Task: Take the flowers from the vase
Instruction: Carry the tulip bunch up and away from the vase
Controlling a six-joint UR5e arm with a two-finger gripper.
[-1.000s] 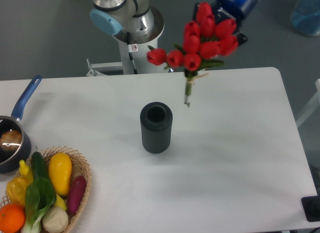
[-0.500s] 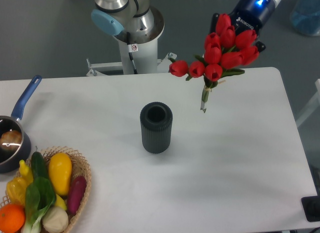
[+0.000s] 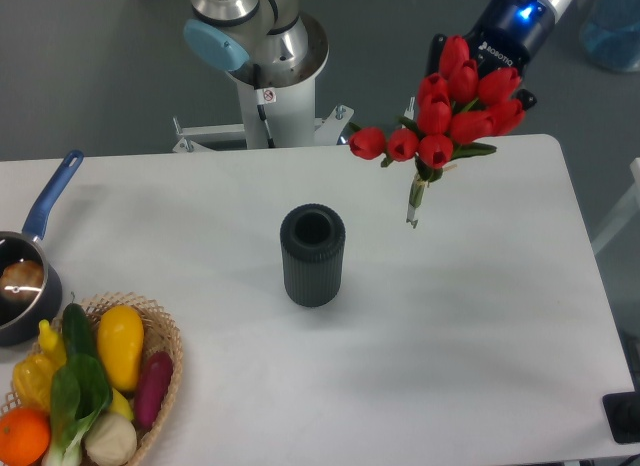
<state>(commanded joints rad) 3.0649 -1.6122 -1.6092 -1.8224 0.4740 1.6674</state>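
The flowers [image 3: 447, 111], a bunch of red tulip buds with green leaves and short stems, hang in the air above the right back part of the table, stems pointing down. My gripper [image 3: 482, 74] is behind and above the buds, mostly hidden by them, shut on the flowers. The vase [image 3: 313, 255], a dark grey ribbed cylinder, stands upright and empty mid-table, well to the lower left of the bunch.
A wicker basket [image 3: 160, 371] of vegetables and fruit sits at the front left. A dark pot with a blue handle [image 3: 50, 201] lies at the left edge. The arm's base [image 3: 265, 56] stands behind the table. A black object [image 3: 622, 416] is at the lower right corner.
The gripper has carried the flowers further right and slightly down, away from the vase. The vase has not moved.
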